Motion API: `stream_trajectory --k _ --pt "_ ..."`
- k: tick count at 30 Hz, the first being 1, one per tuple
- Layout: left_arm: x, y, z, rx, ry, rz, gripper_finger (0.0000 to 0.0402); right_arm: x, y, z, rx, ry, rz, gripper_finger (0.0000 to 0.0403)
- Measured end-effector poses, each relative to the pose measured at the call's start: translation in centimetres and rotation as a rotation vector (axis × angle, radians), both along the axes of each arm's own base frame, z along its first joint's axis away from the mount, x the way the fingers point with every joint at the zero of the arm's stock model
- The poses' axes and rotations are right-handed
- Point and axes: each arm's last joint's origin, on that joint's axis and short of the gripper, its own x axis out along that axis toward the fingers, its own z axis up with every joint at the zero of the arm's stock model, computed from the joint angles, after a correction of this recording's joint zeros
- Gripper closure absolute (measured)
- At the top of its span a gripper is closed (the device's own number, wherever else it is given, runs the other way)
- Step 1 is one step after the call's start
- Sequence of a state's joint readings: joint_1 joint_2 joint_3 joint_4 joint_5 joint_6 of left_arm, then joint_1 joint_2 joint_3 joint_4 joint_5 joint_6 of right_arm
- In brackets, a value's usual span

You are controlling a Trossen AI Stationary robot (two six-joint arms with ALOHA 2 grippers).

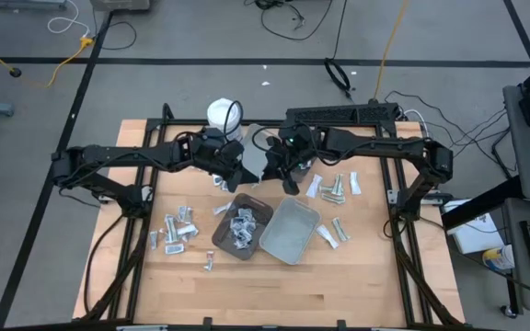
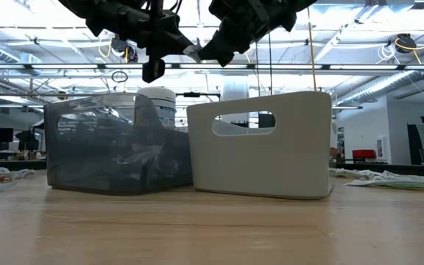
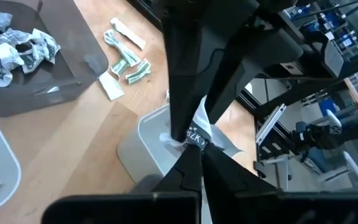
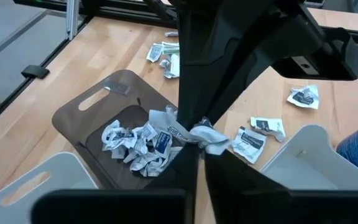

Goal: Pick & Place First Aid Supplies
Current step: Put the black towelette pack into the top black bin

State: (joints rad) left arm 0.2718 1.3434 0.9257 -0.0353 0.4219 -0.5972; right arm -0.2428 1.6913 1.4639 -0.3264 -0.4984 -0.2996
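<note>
Both grippers meet high above the table's far middle, each shut on one crumpled silvery-white packet [image 4: 182, 132], also seen as the packet [image 3: 197, 133] in the left wrist view. My left gripper [image 3: 201, 152] comes in from the table's left, and my right gripper [image 4: 199, 150] from its right. In the low view the packet [image 2: 192, 52] hangs between them, well above the trays. Below and nearer stands a brown tray [image 1: 221, 234] with several packets in it, and a grey tray [image 1: 290, 230] stands beside it. My left gripper pinches one end of the packet [image 3: 199, 140] between its two fingertips, slanting down from the table's left. The packet is lifted clear of everything below. My right gripper pinches the packet's other end [image 4: 194, 135] between its fingertips, slanting down from the table's right, tip to tip with the left fingers.
A white round tub [image 1: 224, 113] stands at the far edge. Another pale tray [image 3: 146, 140] sits under the grippers. Loose packets lie scattered at the near left [image 1: 178, 230] and at the right [image 1: 334, 188]. Bare wood stretches along the near edge.
</note>
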Motion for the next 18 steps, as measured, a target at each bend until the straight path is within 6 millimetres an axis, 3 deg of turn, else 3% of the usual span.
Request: stream_trajectory --k 13,18 --pt "0.0 0.1 0.2 -0.045 -0.005 0.019 0.037 -0.3 0.1 0.5 0.016 0.001 -0.015 0.0402" --pt "0.0 0.2 0.2 -0.068 0.0 0.036 0.0349 -1.6 -0.7 1.2 0.028 0.034 -0.041 0.0402"
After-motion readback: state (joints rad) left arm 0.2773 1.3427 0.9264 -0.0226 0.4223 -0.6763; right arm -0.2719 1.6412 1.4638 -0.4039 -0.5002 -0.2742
